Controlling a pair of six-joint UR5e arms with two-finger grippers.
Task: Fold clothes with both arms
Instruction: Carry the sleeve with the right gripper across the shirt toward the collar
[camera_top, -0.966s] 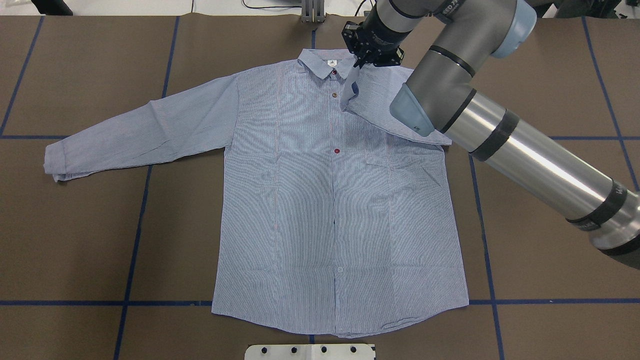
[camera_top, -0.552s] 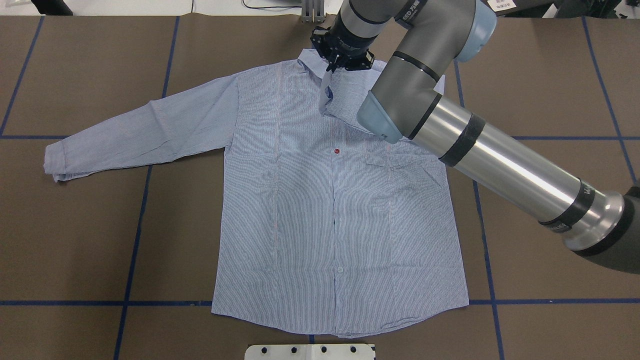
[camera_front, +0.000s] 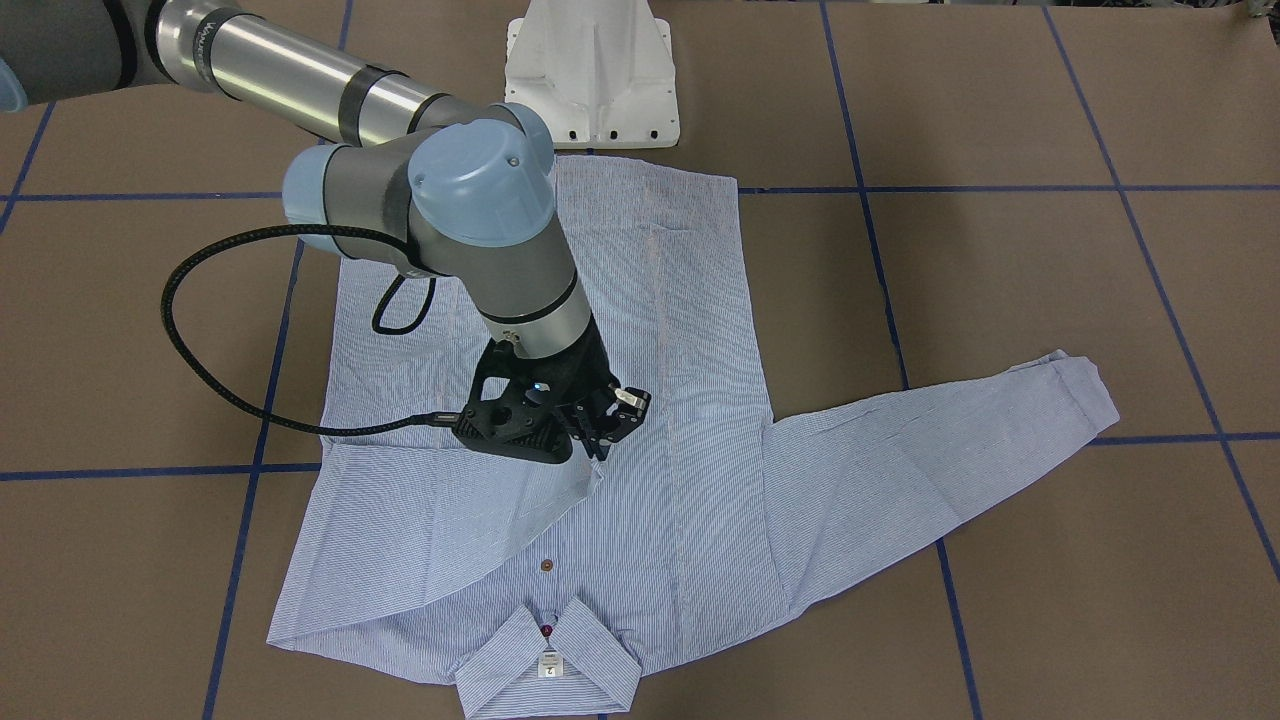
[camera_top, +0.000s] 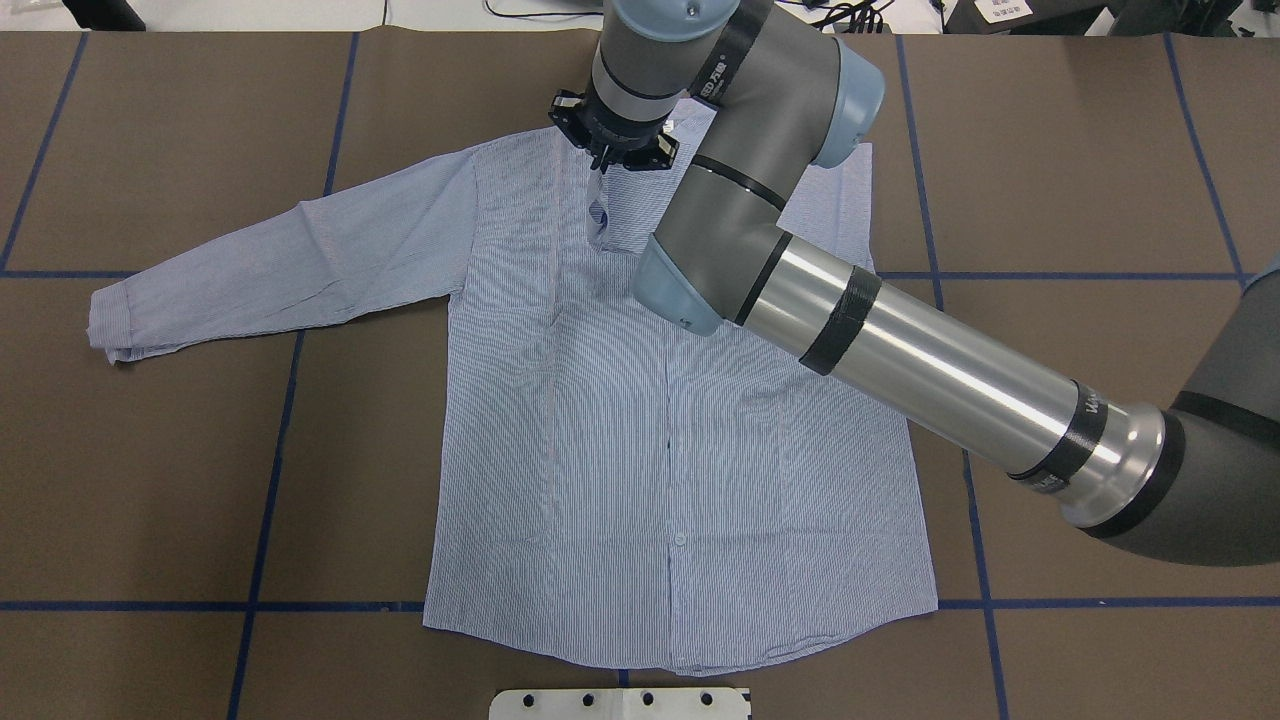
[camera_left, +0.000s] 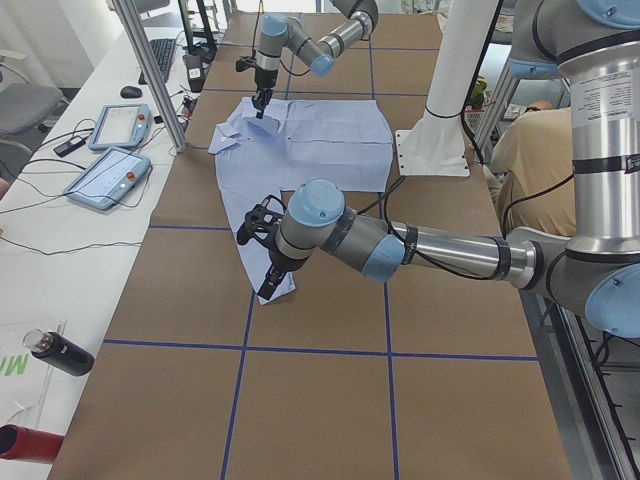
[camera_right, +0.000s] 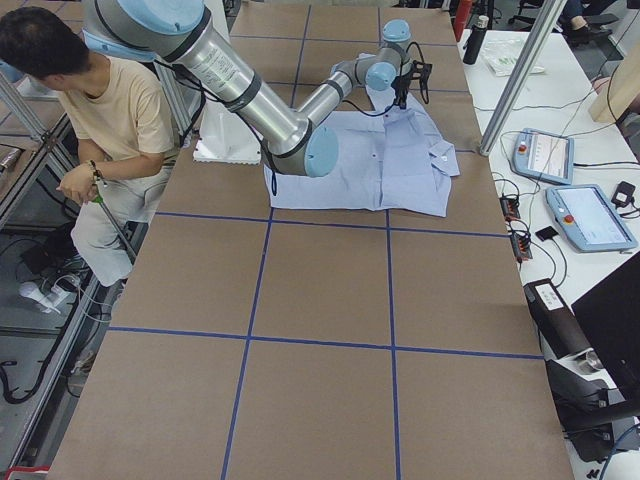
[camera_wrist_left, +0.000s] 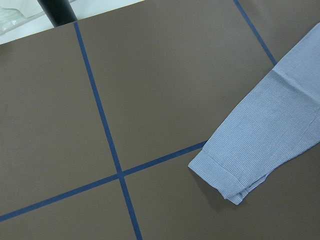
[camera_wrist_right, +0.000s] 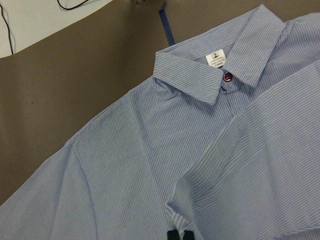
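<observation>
The light blue striped shirt (camera_top: 660, 450) lies front up on the brown table, collar (camera_front: 550, 670) away from the robot. My right gripper (camera_top: 612, 158) is shut on the cuff (camera_wrist_right: 175, 215) of the shirt's left sleeve. It holds the cuff just above the chest, left of the button line, with the sleeve folded over the body. In the front view this gripper (camera_front: 600, 445) pinches a raised peak of cloth. The other sleeve (camera_top: 280, 270) lies stretched out flat, its cuff (camera_wrist_left: 225, 175) below my left gripper (camera_left: 265, 285). My left gripper is open.
The white pedestal base (camera_front: 592, 80) stands at the shirt's hem. Blue tape lines (camera_top: 270, 450) cross the brown table. A seated operator (camera_right: 110, 110) is beside the robot. Tablets (camera_left: 108, 175) and a bottle (camera_left: 60, 355) lie on a white side bench.
My right gripper has carried the sleeve cuff leftward across the collar area, past the button line. The sleeve fold now covers more of the chest. The rest of the shirt has not moved.
</observation>
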